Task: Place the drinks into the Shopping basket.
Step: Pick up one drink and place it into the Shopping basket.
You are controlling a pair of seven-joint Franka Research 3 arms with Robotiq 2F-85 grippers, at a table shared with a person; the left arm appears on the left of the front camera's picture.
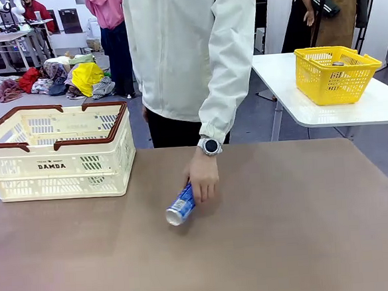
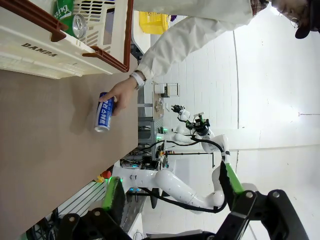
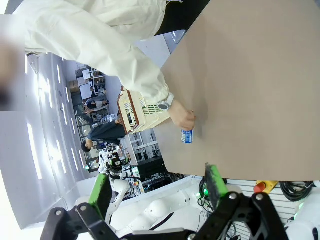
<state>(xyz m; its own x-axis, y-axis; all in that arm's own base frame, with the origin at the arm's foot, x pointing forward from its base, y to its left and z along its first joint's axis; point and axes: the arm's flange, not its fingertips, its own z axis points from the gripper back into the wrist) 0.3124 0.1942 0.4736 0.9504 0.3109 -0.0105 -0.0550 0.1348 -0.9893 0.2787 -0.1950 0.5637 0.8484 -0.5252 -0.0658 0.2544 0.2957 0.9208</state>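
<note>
Nearest the robot, the left gripper [image 2: 170, 180] stands released, its jaws spread wide on nothing, and the right gripper [image 3: 157, 175] is likewise unclenched and empty; both hang well back from the work. Out on the middle of the brown table [image 1: 287, 232], a slim blue metal drink can with white lettering [image 1: 180, 205] lies on its side or nearly so, silver end towards the robot. The person's hand [image 1: 203, 178] rests on its far end. The step in hand looks to be picking up this can, and the sound way is to wait until that hand is clear before either arm reaches in. A lying can will likely roll, so the jaws should come down from above, span the round body near its middle, and close squarely rather than nudge one side. The left arm seems the better choice, since the large cream-white slotted plastic shopping basket with dark brown rim [image 1: 54, 152] sits at the table's far left, well apart from the can. A green drink can [image 2: 75, 20] already lies inside it, so the blue one should be lifted over the rim and lowered into a bare spot. The smaller yellow basket [image 1: 335, 75] on the white table [image 1: 378, 106] beyond is not the target.
</note>
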